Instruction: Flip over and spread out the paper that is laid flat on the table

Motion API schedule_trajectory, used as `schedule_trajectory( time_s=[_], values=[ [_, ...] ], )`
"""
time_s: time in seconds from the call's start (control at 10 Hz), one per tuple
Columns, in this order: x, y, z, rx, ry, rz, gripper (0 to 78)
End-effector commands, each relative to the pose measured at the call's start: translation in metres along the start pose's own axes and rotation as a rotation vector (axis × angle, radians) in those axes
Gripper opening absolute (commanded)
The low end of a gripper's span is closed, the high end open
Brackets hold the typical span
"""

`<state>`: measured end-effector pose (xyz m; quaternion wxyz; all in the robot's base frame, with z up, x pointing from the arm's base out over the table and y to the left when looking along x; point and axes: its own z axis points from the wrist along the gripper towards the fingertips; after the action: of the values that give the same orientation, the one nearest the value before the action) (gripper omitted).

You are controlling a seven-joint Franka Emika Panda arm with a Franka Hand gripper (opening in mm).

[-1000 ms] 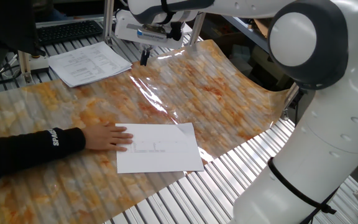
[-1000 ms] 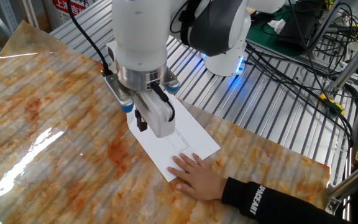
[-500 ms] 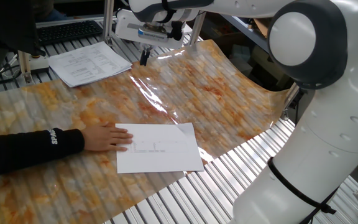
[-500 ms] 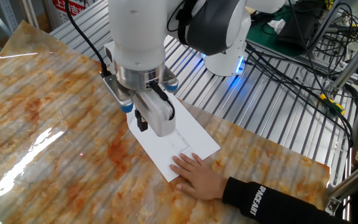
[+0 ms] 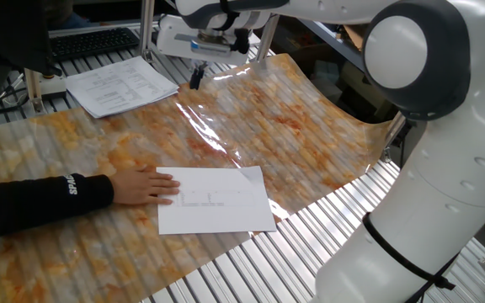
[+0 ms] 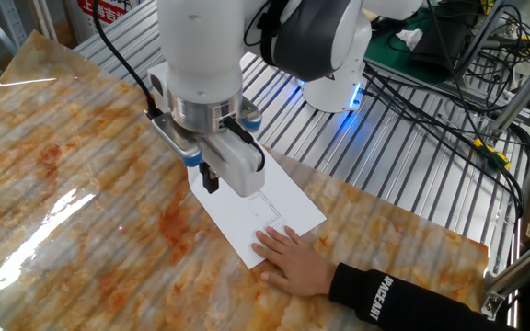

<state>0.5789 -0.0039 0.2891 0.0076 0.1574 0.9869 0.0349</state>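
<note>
While a person's palm (image 5: pixel 146 185) pins its left edge, seemingly to stop it sliding, the paper (image 5: pixel 215 200) lies flat at the tabletop's (image 5: pixel 310 143) lower centre; your hand (image 5: pixel 195 79) hovers upper left, narrow-looking, holding nothing.

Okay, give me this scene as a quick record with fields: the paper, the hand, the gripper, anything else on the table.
paper: single white sheet lying flat on the marbled cover of the table, faint grey marks face up
hand: a person's hand in a black sleeve rests on one edge of the sheet
gripper: gripper raised above the table, away from the sheet, holding nothing; whether the jaws are open is unclear
other: stack of printed papers by a keyboard
</note>
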Motion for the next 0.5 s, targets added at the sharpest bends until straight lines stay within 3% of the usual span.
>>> schedule_trajectory(
  time_s=[0.1,0.5],
  values=[
    [0.003,-0.01,0.005,0.005,-0.006,-0.038,0.0],
    [0.003,-0.041,0.025,0.005,-0.004,-0.12,0.0]
  ],
)
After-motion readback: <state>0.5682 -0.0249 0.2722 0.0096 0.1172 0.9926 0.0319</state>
